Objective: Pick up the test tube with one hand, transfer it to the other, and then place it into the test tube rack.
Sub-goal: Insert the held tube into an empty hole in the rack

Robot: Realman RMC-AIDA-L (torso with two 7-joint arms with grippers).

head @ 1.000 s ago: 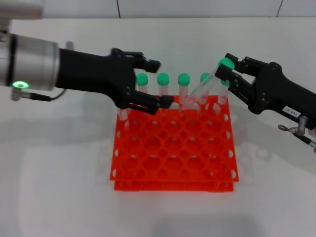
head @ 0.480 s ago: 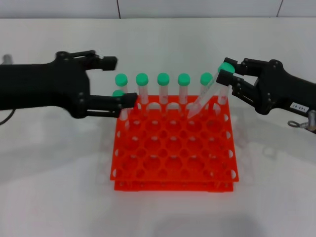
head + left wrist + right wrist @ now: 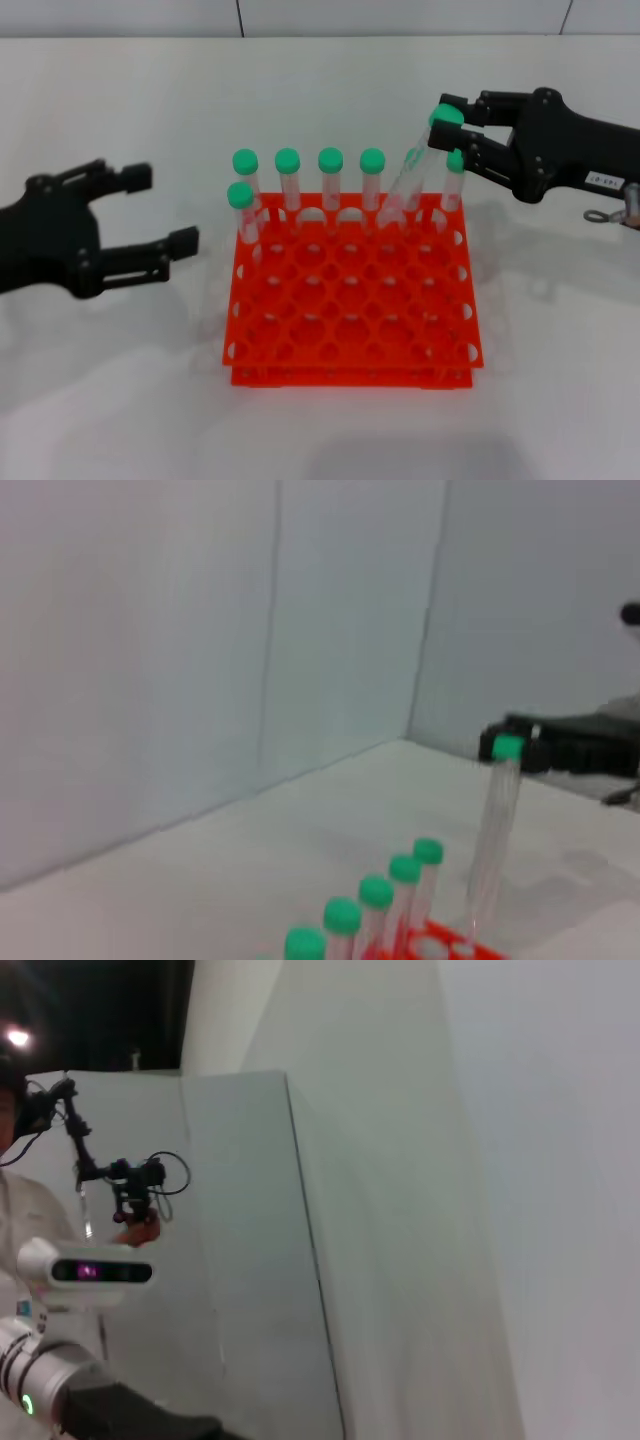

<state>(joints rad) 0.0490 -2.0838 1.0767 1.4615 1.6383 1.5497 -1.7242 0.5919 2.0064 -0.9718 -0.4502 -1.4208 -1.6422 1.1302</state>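
Observation:
The test tube point(image 3: 412, 172), clear with a green cap, leans over the back right of the orange-red test tube rack point(image 3: 350, 376). Its lower end meets the rack's back row. My right gripper point(image 3: 447, 120) is shut on the tube's capped top. My left gripper point(image 3: 166, 210) hovers open and empty to the left of the rack, clear of it. In the left wrist view the held test tube point(image 3: 495, 825) stands nearly upright under the right gripper's fingers point(image 3: 560, 752), with its foot at the rack point(image 3: 440, 946).
Several more green-capped tubes point(image 3: 331, 178) stand along the rack's back row, and one point(image 3: 240, 205) sits in the second row at the left. They appear as a line of caps point(image 3: 376, 892) in the left wrist view. White tabletop surrounds the rack.
My left gripper has pulled back from the rack's back row to the left, still open. My right gripper has tipped the test tube more upright over the back row.

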